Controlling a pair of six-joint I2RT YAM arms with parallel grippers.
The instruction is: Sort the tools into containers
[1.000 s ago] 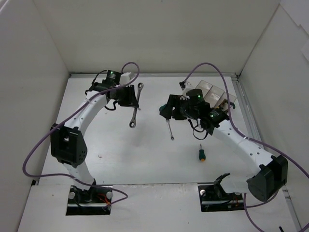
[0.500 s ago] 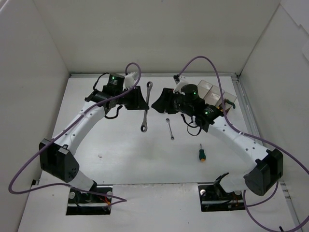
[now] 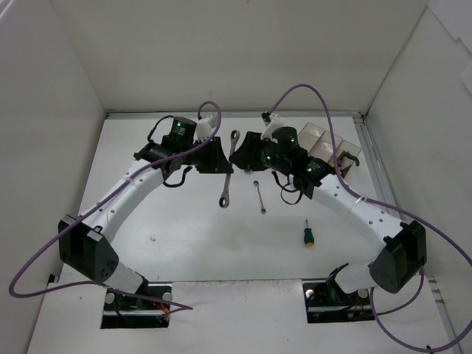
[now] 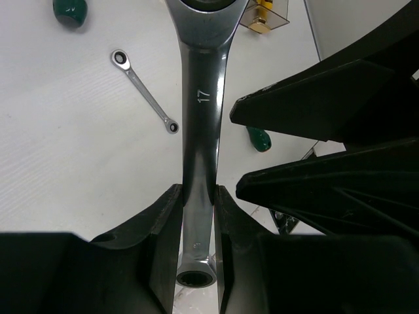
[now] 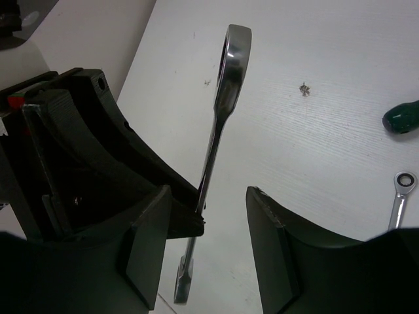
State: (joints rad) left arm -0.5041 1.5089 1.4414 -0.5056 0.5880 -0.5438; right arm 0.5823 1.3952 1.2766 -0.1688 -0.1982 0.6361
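Number 17, stamped on shank of large silver wrench (image 4: 201, 134)

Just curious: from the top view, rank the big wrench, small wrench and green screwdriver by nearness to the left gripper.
1. Big wrench: clamped in the left gripper itself.
2. Small wrench: on the table, to its right.
3. Green screwdriver: farther right, toward the near edge.

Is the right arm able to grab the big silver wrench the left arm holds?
Probably yes: the right tool, open, has the long silver metal wrench lined up between its fingers, nothing blocking.
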